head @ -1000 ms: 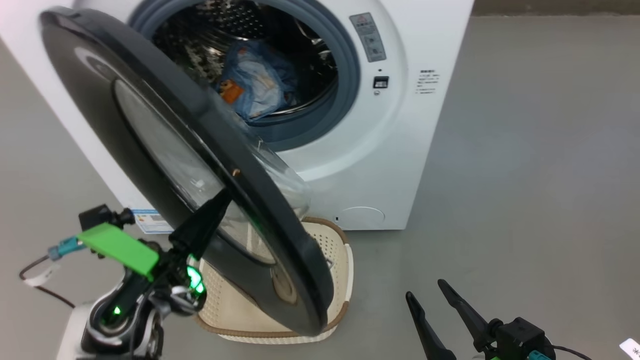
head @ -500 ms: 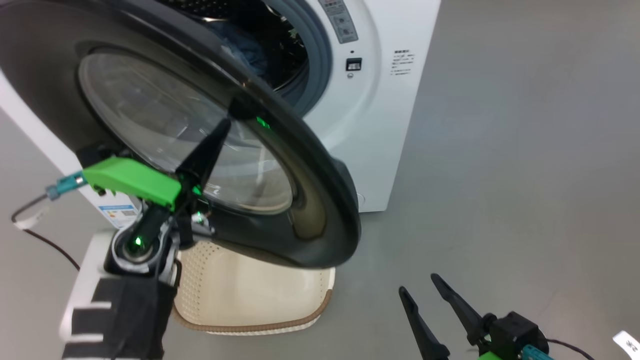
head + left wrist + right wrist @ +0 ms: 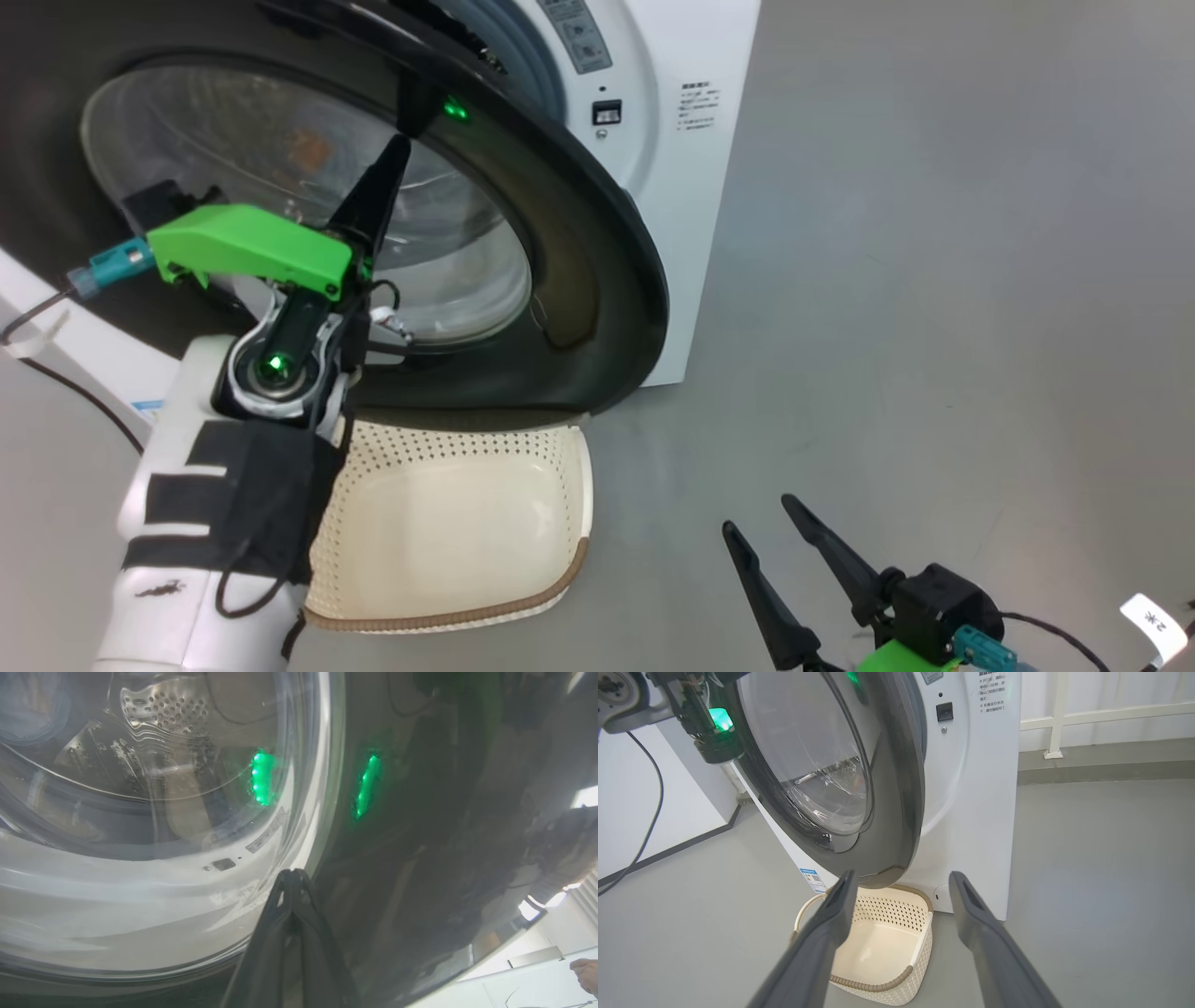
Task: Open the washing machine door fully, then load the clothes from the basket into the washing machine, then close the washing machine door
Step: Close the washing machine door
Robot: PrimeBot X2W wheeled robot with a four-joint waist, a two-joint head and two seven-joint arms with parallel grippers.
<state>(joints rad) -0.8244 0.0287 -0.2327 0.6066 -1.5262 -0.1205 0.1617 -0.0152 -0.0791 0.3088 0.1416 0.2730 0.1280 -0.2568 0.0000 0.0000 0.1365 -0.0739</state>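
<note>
Touching the washing machine door (image 3: 597,280) with my left gripper (image 3: 400,147), fingers pinched together at the glass edge. Door's ajar on the washing machine (image 3: 691,187), basket (image 3: 560,485) underneath. Right gripper (image 3: 758,513) hangs nearby, fingers spread.

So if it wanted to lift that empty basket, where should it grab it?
Probably the near brown rim of the basket, pinched from above, one finger inside the wall and one outside. That end lies clear, while the washing machine door hangs over the far end, and the thin upright wall suits a pinch.
</note>
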